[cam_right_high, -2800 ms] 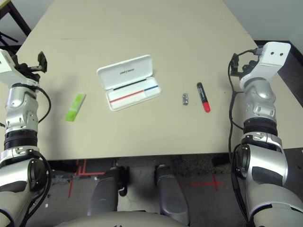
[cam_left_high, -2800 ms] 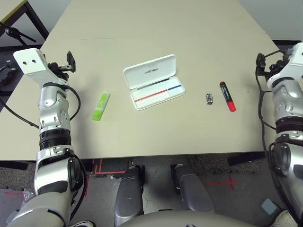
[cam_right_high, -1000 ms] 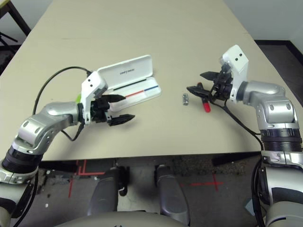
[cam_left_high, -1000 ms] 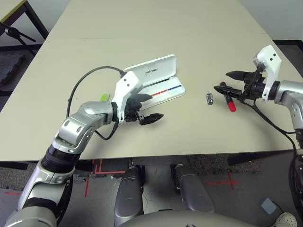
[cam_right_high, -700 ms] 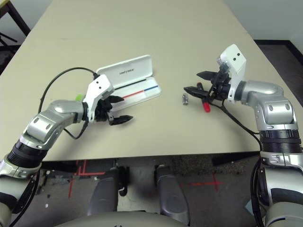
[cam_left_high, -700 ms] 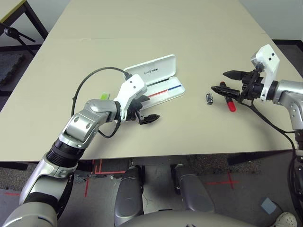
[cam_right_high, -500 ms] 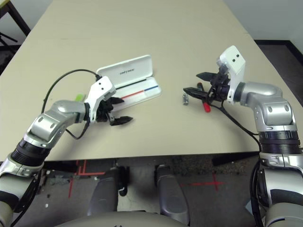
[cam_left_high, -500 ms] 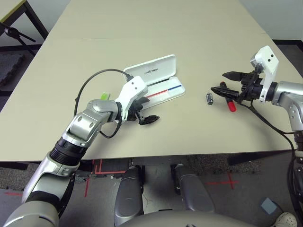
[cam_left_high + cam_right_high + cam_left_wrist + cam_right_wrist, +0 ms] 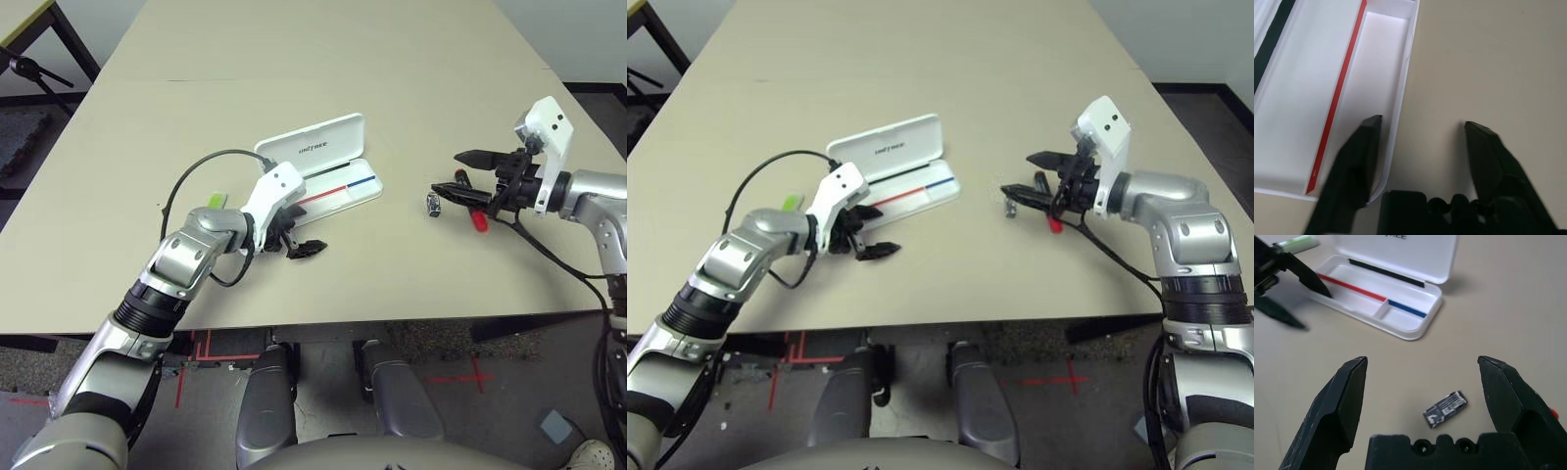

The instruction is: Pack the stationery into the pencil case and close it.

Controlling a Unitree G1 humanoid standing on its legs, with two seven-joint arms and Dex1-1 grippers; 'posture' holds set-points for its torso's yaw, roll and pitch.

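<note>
The white pencil case point(image 9: 312, 148) lies open mid-table, its tray point(image 9: 1308, 103) showing a red-and-blue line. My left gripper point(image 9: 298, 236) is open at the tray's near-left corner; in the left wrist view one finger point(image 9: 1358, 156) hangs over the tray and the other over bare table. The lime-green highlighter point(image 9: 213, 200) peeks out behind my left forearm. My right gripper point(image 9: 462, 174) is open, low over the table just right of the tiny silver-and-black metal piece point(image 9: 1445, 408). The red marker point(image 9: 478, 220) lies partly under that gripper.
The beige table point(image 9: 323, 59) stretches far behind the case. Its front edge runs a short way below both grippers. A black cable point(image 9: 201, 171) loops over my left forearm.
Both arms swung in from the table's sides. Over the last second the left gripper crept toward the case's near-left corner, and the right gripper slid left toward the metal piece.
</note>
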